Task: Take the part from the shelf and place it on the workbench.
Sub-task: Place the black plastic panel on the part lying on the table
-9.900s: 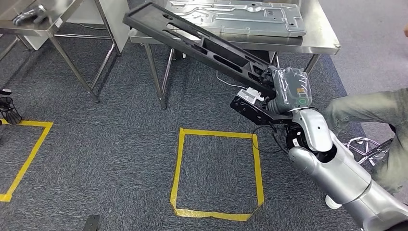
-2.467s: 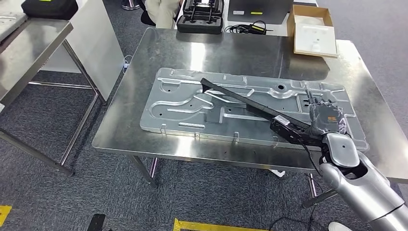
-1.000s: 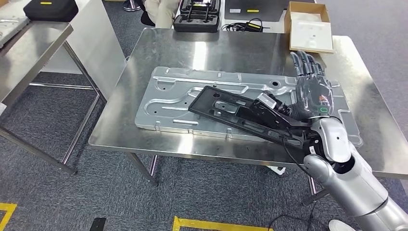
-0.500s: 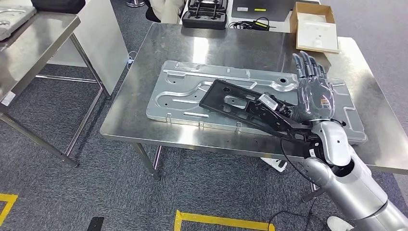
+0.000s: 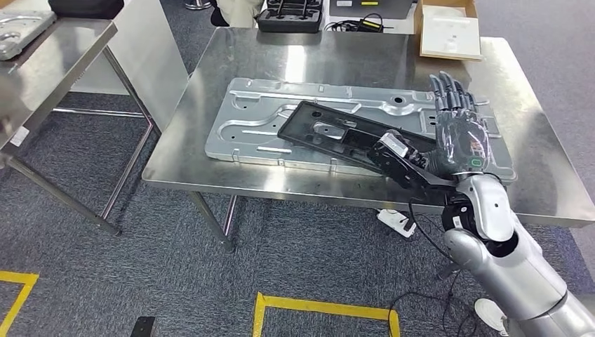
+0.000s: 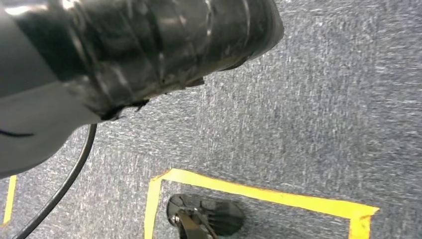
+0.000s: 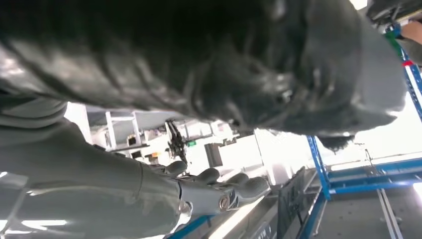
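One right robot hand point(image 5: 459, 137) stands with fingers spread and pointing up, holding nothing, beside the long black plastic frame part point(image 5: 351, 139). That part lies flat on the stamped silver metal panel point(image 5: 266, 116) on the steel desk point(image 5: 351, 60), apparently released so the panel bears its weight.

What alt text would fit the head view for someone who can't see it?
A black part lies across a silver panel on a steel workbench, the robot's right hand flat beside it, fingers extended. A cardboard box sits at the far corner.
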`<action>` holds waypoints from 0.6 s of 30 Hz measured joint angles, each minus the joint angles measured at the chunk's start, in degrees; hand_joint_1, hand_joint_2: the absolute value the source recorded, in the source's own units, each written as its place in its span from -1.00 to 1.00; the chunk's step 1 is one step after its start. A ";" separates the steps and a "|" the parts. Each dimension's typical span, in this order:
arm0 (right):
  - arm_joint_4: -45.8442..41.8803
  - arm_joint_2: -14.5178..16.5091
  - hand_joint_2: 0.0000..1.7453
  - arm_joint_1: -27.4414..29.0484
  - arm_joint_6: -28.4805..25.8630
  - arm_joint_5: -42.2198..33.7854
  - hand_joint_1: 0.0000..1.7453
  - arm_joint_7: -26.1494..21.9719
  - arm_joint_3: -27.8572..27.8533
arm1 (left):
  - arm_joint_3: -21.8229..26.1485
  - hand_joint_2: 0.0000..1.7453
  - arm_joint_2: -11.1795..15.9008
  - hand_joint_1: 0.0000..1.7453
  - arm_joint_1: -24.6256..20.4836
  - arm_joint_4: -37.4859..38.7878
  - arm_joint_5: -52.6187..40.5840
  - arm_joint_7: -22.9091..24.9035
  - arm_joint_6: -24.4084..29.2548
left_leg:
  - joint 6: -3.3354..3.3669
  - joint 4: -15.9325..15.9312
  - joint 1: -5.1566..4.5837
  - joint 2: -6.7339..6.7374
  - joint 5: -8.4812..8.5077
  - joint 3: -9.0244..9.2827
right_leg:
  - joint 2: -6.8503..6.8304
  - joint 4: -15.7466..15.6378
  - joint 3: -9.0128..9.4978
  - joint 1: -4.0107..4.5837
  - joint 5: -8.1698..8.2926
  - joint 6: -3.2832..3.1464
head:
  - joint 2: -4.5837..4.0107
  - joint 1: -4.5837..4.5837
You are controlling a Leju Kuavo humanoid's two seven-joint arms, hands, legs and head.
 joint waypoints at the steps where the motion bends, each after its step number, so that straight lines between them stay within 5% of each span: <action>1: -0.11 -0.01 -1.00 -0.03 -0.09 0.05 -1.00 0.14 -0.04 | 0.00 -1.00 0.06 -1.00 -0.07 0.00 0.01 0.00 0.01 | 0.39 -3.51 -0.20 0.03 0.55 2.47 | -0.02 -0.02 -0.28 0.07 0.39 0.18 | 0.00 0.04; 3: -0.27 -0.03 -1.00 -0.04 -0.45 -0.17 -1.00 0.38 -0.16 | 0.00 -1.00 0.17 -1.00 -0.17 0.00 0.01 0.01 0.02 | 1.01 -7.37 -0.61 0.06 0.73 4.65 | -0.12 -0.17 -0.55 0.07 1.19 0.78 | 0.00 0.00; 6: -0.28 -0.08 -1.00 0.06 -1.67 -1.13 -1.00 0.38 -0.30 | 0.00 -1.00 0.08 -1.00 -0.14 0.00 0.04 0.10 0.03 | 1.89 -8.57 -0.47 0.31 2.30 4.28 | 0.01 0.07 -0.96 0.14 1.35 1.76 | 0.00 -0.05; 8: -0.26 -0.11 -1.00 0.20 -3.11 -2.32 -1.00 0.31 -0.66 | 0.00 -1.00 -0.02 -1.00 -0.12 0.00 0.08 0.21 0.05 | 2.59 -9.33 -0.16 0.60 3.69 3.73 | 0.22 3.66 -2.37 0.27 -2.25 2.14 | 0.00 0.10; 10: -0.21 -0.09 -1.00 0.54 -4.63 -4.07 -1.00 0.27 -1.14 | 0.00 -1.00 -0.04 -1.00 -0.11 0.00 0.09 0.25 0.12 | 2.90 -9.17 -0.22 0.67 4.64 2.37 | 0.26 10.50 -4.24 0.10 -7.17 2.41 | 0.00 0.20; 12: -0.13 -0.06 -1.00 1.07 -6.37 -7.20 -1.00 -0.19 -1.51 | 0.00 -1.00 -0.09 -1.00 -0.05 0.00 0.17 0.29 0.19 | 2.83 -8.65 -0.23 0.66 5.41 0.85 | 0.25 14.21 -4.08 -0.12 -8.30 2.65 | 0.00 0.21; 16: 0.00 0.05 -1.00 1.73 -12.43 -16.27 -1.00 -3.03 -3.25 | 0.00 -1.00 -0.17 -1.00 -0.06 0.00 0.31 0.31 0.27 | 2.11 -7.00 -0.25 0.56 6.37 -1.89 | 0.26 3.16 4.57 -0.31 -4.93 2.58 | 0.00 0.17; 18: 0.07 0.10 -1.00 1.95 -13.95 -19.93 -1.00 -3.81 -4.22 | 0.00 -1.00 -0.18 -1.00 -0.06 0.00 0.42 0.26 0.34 | 1.46 -6.63 -0.36 0.48 6.92 -2.48 | 0.30 0.25 5.95 -0.01 -5.24 2.11 | 0.00 0.15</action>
